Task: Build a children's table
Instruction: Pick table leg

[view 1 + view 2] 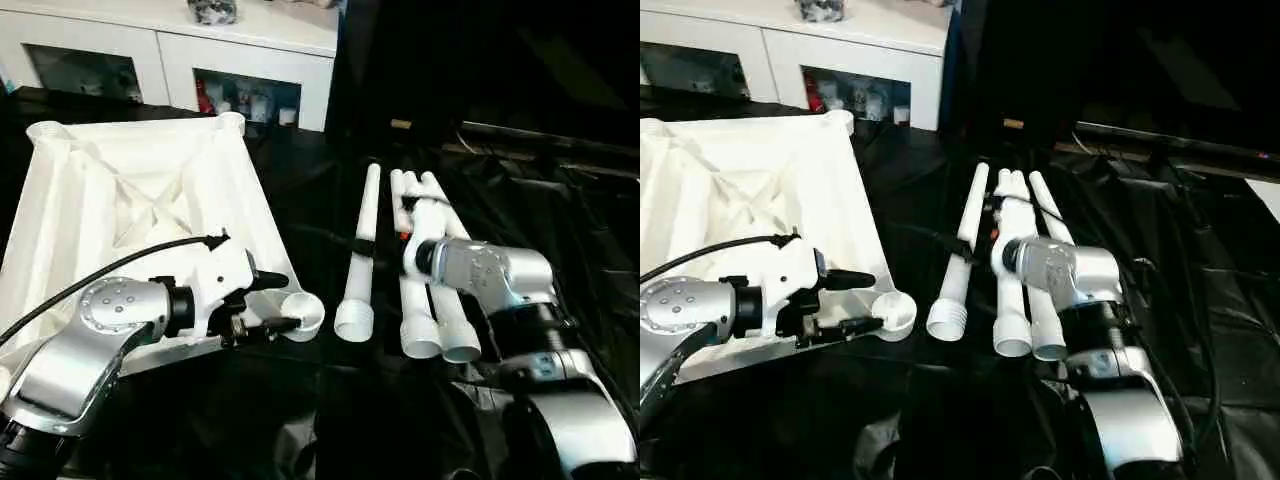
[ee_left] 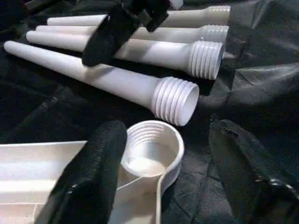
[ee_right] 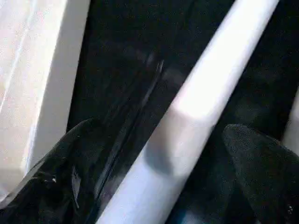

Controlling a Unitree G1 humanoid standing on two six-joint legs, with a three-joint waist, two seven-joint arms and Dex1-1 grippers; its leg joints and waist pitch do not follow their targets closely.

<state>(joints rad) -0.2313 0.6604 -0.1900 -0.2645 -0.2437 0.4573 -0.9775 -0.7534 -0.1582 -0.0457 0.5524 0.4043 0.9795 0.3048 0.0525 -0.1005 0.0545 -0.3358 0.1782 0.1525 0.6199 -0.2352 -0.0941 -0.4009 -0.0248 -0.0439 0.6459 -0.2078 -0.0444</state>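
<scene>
Nearest the camera, the robot's two silver forearms reach out over a black plastic sheet (image 1: 560, 200) that covers the work surface. The largest piece, the white table top (image 1: 130, 190), lies upside down on the left, ribbed underside up, so its round corner sockets face upward, probably to take the legs. To its right, four tapered legs (image 1: 1012, 290) lie side by side with their threaded ends toward the robot, one leg (image 1: 358, 262) a little apart on the left. The right gripper (image 3: 163, 154) hangs over that separate leg with its black fingers spread wide on either side of the tube, not yet closed on it; it looks ready to pick it. The left gripper (image 1: 270, 302) stands open at the near right corner socket (image 2: 152, 151), one finger (image 2: 91, 177) at the socket's rim, gripping nothing, perhaps to steady the top
</scene>
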